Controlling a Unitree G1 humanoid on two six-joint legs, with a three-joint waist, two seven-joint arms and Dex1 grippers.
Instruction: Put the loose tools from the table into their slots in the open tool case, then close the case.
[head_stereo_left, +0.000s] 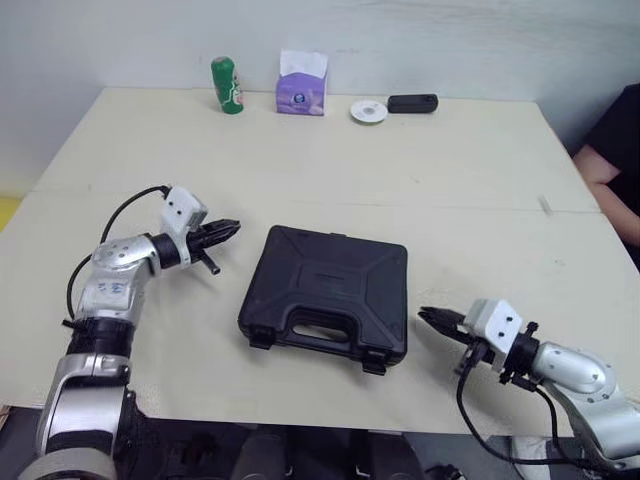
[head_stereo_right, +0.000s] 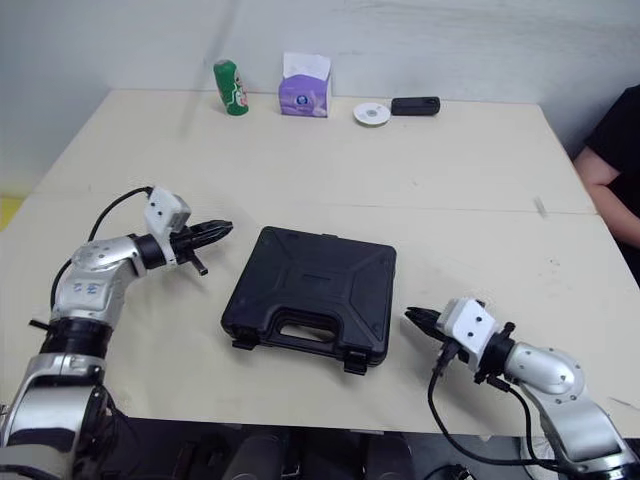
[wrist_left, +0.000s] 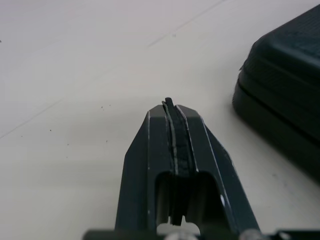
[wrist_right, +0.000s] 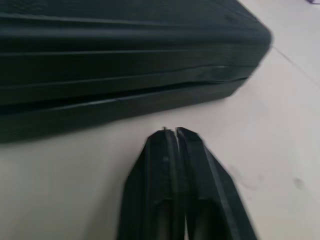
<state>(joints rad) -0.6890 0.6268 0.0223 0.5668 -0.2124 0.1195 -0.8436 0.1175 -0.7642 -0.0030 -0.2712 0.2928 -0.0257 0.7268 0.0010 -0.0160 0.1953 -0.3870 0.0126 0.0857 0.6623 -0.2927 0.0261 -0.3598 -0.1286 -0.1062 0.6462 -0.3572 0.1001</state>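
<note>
no legible text, print on green can (head_stereo_left: 227, 85) and tissue box (head_stereo_left: 302, 84) unreadable

Place: most likely a lab or test room, not a home or a shop.
Table: one wide cream table (head_stereo_left: 450, 170) with a plain top, its far edge against the wall.
Wall: a bare, pale wall (head_stereo_left: 480, 40) without shelves or pictures.
Work item: a closed black plastic tool case (head_stereo_left: 325, 297) lies alone in the near middle of the table.
Small things: a green bottle (head_stereo_left: 227, 85), a purple tissue box (head_stereo_left: 302, 90), a small white round object (head_stereo_left: 369, 111) and a small black oblong device (head_stereo_left: 412, 103) stand in a row along the far edge.
Person: someone in a black short sleeve (head_stereo_left: 615, 150) sits at the table's right side.
</note>
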